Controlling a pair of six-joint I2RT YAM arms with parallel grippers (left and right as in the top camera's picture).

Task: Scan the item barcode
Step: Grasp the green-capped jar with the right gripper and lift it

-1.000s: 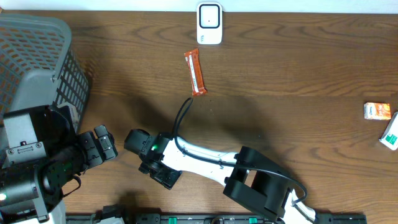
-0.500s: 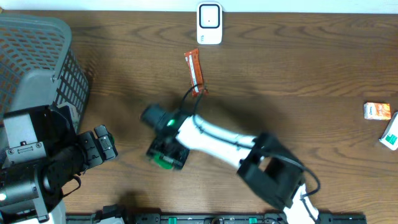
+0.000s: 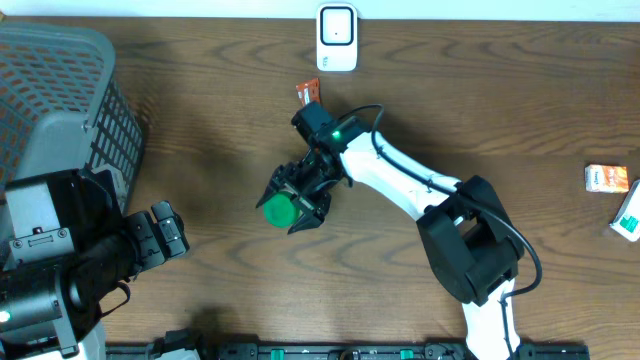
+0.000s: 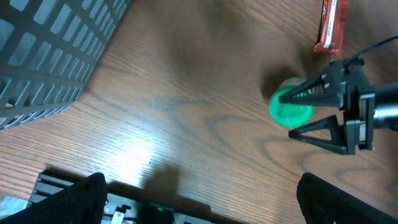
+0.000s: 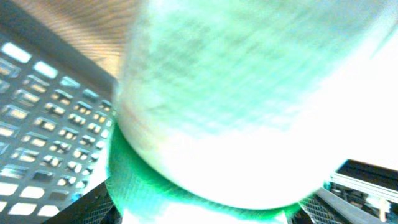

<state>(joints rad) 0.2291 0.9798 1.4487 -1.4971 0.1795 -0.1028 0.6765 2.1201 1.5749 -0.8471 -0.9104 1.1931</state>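
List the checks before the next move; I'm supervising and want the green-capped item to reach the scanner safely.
1. Green-capped item between the fingers of the right gripper: ok.
2. Barcode turned toward the scanner: cannot tell, no barcode shows.
3. Scanner face unblocked: ok.
4. Snack bar clear of the right arm: cannot tell, the arm partly covers it.
5. Left gripper open and apart, beside the basket: ok.

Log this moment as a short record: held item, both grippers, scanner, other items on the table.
held item: green container, between the right gripper's fingers
right gripper: closed around the container, mid-table
left gripper: open, empty, beside the basket
scanner: at the far table edge, apart from the container
other items: orange snack bar, partly hidden by the right arm; orange box and green-white box at the right edge
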